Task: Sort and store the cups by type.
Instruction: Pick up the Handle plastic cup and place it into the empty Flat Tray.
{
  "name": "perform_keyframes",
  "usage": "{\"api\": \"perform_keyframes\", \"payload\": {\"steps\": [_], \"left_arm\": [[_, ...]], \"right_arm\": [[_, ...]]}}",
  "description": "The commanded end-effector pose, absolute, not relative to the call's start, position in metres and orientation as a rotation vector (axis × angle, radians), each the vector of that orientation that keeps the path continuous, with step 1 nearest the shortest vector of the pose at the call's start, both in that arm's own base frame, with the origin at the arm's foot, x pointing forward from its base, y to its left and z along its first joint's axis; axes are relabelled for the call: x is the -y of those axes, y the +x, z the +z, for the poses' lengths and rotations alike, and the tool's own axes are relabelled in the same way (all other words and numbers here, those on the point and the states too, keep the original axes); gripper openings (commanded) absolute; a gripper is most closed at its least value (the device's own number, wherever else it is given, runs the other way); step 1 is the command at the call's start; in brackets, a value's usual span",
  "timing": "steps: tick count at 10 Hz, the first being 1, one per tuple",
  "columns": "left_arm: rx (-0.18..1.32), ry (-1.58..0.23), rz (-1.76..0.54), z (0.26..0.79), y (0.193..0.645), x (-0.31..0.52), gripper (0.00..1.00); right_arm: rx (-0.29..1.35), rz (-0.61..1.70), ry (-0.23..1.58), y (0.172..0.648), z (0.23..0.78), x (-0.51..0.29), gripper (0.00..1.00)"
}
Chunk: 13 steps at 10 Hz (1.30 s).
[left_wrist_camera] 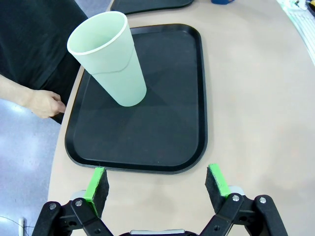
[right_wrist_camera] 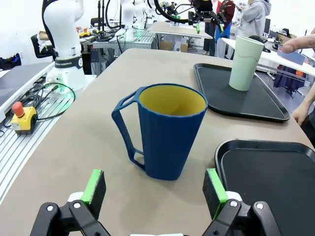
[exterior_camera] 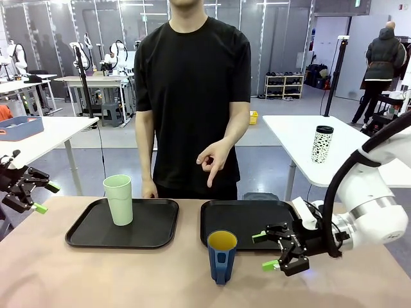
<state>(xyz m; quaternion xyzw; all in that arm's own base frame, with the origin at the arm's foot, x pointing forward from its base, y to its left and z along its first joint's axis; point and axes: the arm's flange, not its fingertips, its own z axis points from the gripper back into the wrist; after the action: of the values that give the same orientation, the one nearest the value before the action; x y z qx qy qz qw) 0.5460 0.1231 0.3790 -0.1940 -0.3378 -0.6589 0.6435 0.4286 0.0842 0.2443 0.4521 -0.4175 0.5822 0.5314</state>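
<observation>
The right gripper hangs low over the counter near its near edge, jaws spread wide and holding nothing, its green pads pointing across the counter toward the blue cup. That cup stands upright on the bare counter just in front of the pads, square between them in the right wrist view, near the front edge and just outside the near left corner of the right-hand tray. Its long axis is vertical, its yellow inside faces up, and its handle sticks out to one side, probably toward the robot's edge of the counter, though the angle makes that hard to judge. The right arm is clearly the nearer one; the coming move seems to be a short level advance until the jaws straddle the cup's body. The left gripper is also open and empty, held at the counter's left edge. Ahead of it lies the left-hand tray, where the pale green tumbler stands upright near the far side. The person's hand points down toward the right-hand tray.
</observation>
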Motion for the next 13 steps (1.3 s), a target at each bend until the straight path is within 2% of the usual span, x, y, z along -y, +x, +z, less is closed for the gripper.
{"api": "perform_keyframes", "payload": {"steps": [1, 13], "left_arm": [[0.799, -0.457, -1.503, 0.381, 0.547, -0.123, 1.0], [0.799, -0.457, -1.503, 0.381, 0.547, -0.123, 1.0]], "right_arm": [[0.994, 1.402, 1.075, 0.438, 0.239, -0.104, 1.0], [0.96, 1.375, 1.117, 0.452, 0.211, -0.175, 1.0]]}}
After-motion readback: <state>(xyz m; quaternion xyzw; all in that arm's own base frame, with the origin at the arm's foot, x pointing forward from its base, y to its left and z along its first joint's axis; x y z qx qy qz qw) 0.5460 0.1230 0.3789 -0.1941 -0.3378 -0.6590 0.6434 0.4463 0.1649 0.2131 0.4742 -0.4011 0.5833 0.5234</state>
